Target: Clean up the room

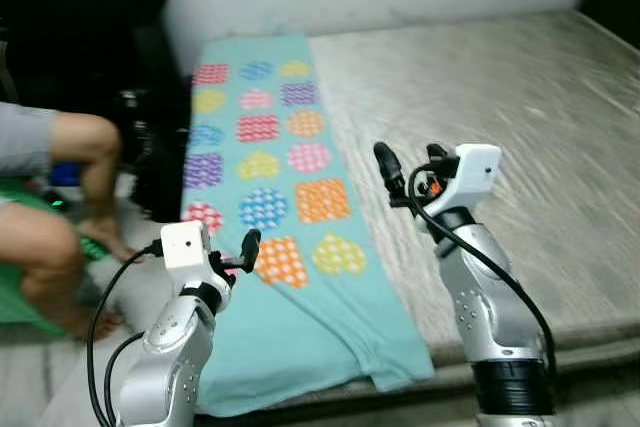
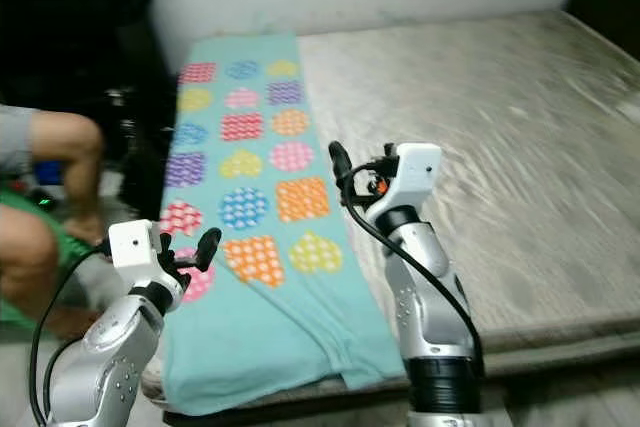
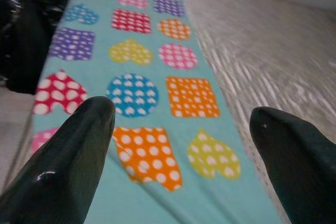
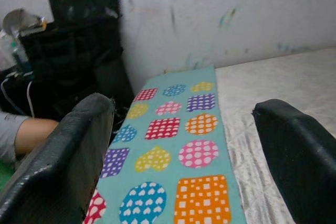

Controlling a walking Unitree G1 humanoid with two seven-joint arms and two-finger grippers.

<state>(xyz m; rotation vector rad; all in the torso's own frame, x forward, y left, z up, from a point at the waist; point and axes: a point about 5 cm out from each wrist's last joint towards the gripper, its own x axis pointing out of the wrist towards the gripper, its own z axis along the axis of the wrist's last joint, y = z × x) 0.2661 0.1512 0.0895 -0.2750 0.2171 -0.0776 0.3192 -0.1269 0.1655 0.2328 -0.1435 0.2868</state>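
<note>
We take the teal blanket (image 1: 270,197) as our landmark, spread flat along the left edge of the mattress (image 1: 520,127), its near end drooping over the edge. Left of it, a person's bent legs (image 1: 60,217) rest by the bed. Our left gripper (image 3: 184,145), fingers wide, hovers over its near corner, likely to pinch it. Our right gripper (image 4: 184,150), also spread wide, hangs just right of the blanket, above bare mattress.
</note>
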